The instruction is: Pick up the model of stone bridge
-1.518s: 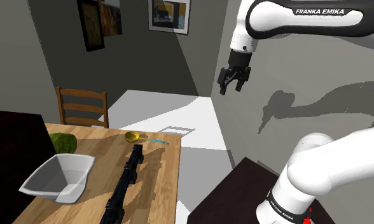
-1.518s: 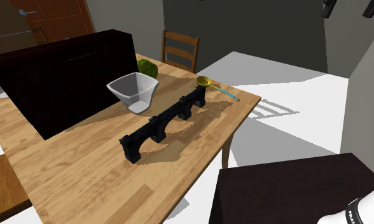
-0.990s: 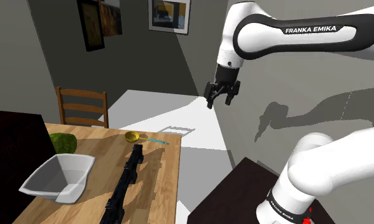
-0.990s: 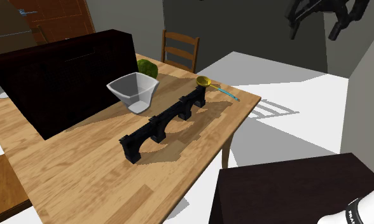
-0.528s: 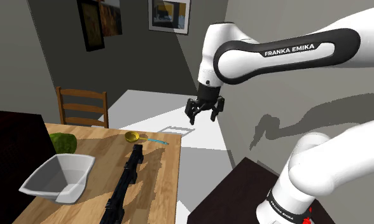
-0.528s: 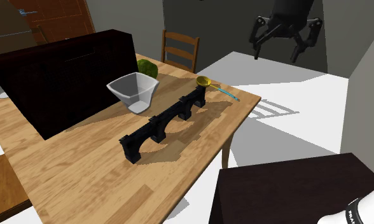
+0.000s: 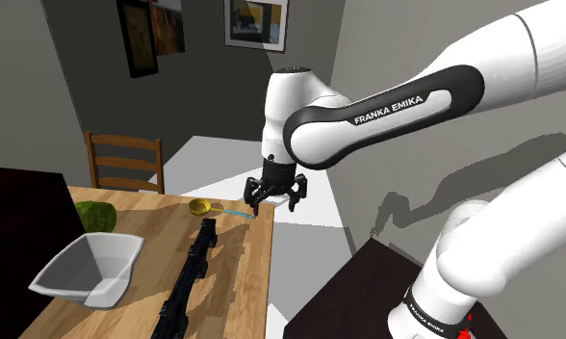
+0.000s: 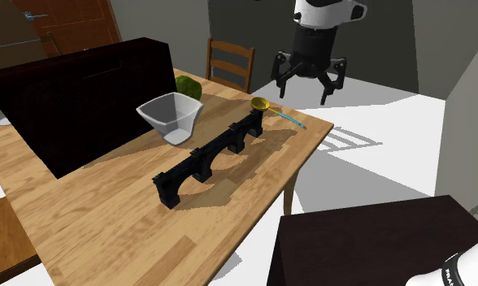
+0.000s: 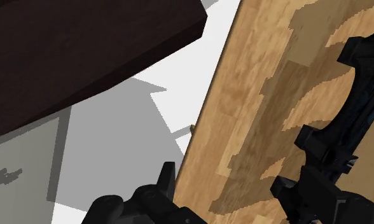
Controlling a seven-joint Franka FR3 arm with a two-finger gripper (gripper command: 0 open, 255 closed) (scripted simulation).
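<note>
Black gripper in the air by the wooden table's far corner, fingers spread apart, nothing between them. Dark arched bridge lying on the table, at seven o'clock from the gripper in the shoulder view, well apart. Yellow spoon just past its far end.

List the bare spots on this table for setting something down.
Free: the wide table stretch bordered by the box and the bridge's near end; the strip between bridge and table edge. Crowded: around bowl, green fruit and spoon.
</note>
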